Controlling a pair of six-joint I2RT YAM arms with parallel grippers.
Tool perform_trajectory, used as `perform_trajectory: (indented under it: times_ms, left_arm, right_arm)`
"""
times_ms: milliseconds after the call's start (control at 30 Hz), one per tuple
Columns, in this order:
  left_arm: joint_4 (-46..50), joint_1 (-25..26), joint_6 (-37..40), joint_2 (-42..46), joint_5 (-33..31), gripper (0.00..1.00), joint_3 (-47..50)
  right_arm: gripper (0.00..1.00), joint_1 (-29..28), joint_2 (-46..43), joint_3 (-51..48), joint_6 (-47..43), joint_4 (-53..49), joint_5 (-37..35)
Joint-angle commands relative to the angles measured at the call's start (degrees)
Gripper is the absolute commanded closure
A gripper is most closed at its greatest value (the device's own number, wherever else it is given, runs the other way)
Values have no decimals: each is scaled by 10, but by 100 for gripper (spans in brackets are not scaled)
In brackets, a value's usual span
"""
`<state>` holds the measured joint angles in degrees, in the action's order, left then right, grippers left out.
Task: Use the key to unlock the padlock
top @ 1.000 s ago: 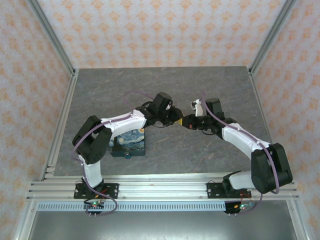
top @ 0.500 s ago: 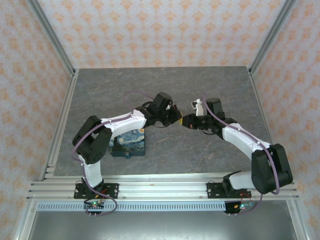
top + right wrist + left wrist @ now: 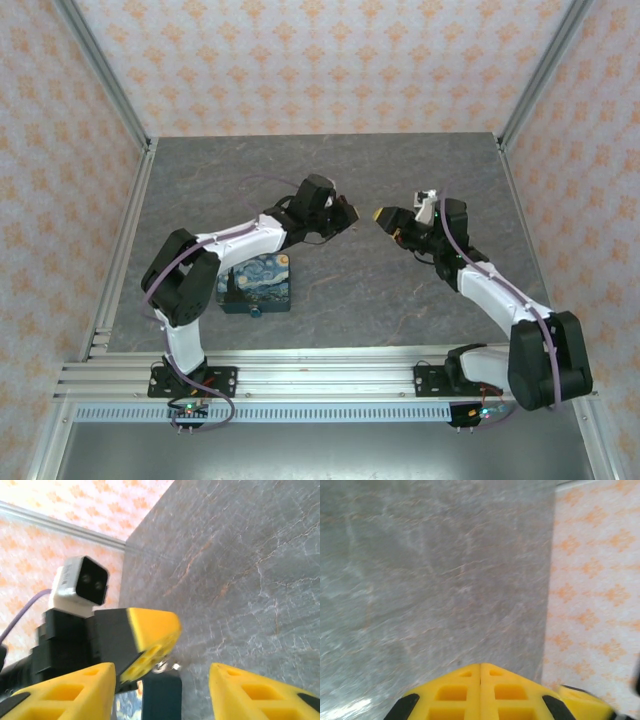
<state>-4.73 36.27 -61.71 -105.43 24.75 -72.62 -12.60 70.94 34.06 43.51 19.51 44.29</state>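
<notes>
My left gripper (image 3: pixel 346 212) hovers above mid-table, its yellow fingers (image 3: pixel 480 680) pressed shut. In the right wrist view, a small metal key on a ring (image 3: pixel 163 666) pokes out from under the left gripper's fingertips (image 3: pixel 150 630). A gap now separates it from my right gripper (image 3: pixel 384 214), which faces it with jaws wide open (image 3: pixel 161 670) and nothing between them. The tiny blue padlock (image 3: pixel 256 311) sits at the front edge of the starry-night box (image 3: pixel 258 281), too small to make out.
The box lies under the left arm's forearm, near the left front of the grey stone table (image 3: pixel 340 170). Its dark side and painted lid (image 3: pixel 160 697) lie behind the key. Patterned walls and metal posts enclose the table.
The two grippers were touching tip to tip; now they are apart. The right gripper has drawn back to the right and stands open, and the left has shifted slightly left.
</notes>
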Motion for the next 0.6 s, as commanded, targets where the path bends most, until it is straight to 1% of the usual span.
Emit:
perform_trajectory:
  times_ms: [0,67,133,233,367,467,567]
  left_arm:
    - [-106,0,-20,32,-33,100,14]
    - [-148,0,-32,31,-45,100,22]
    - [-188,0,-46,27,-54,100,28]
    - [-254,2,-75,16,-67,100,41]
    - [-320,5,-108,0,-81,100,50]
    - [-339,6,-119,-7,-86,100,52]
    - [-346,8,-120,-8,-92,100,56]
  right_arm:
    - [46,-2,38,-26,175,210,-35]
    - [43,-7,60,-29,213,268,-45]
    - [42,-18,77,-21,229,302,-57]
    - [40,-35,94,-2,229,318,-71]
    - [40,-49,117,13,231,356,-84]
    - [42,-55,136,17,241,393,-89]
    - [47,-59,153,18,255,423,-90]
